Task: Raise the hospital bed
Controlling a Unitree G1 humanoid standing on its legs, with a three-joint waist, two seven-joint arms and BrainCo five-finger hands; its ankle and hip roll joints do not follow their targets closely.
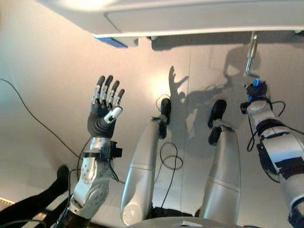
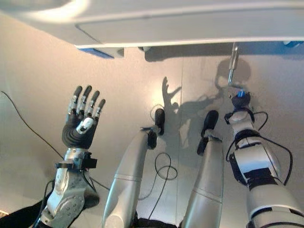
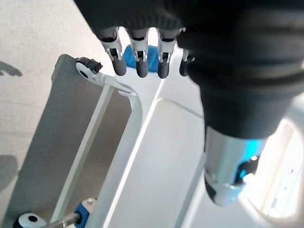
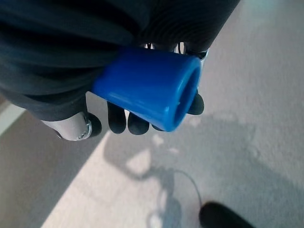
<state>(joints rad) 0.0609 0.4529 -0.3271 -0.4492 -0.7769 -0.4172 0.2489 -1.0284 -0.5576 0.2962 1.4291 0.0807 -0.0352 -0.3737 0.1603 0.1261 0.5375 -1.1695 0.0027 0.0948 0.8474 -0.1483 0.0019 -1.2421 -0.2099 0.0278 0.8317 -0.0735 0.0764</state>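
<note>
The white foot end of the hospital bed (image 1: 190, 19) runs across the far side. Below it on the right hangs a metal crank rod (image 1: 251, 52) ending in a blue grip (image 1: 256, 82). My right hand (image 1: 255, 95) is shut on that blue grip (image 4: 152, 88), its dark-tipped fingers (image 4: 128, 121) curled under it. My left hand (image 1: 102, 118) is raised at the left, apart from the bed, fingers straight and spread, holding nothing. The left wrist view looks past its fingers (image 3: 137, 57) at the pale bed frame (image 3: 142, 156).
A blue tag (image 1: 111, 42) sits under the bed's edge at the left. A person's dark trouser leg (image 1: 28, 199) and black shoe (image 1: 61, 173) lie on the beige floor at the lower left.
</note>
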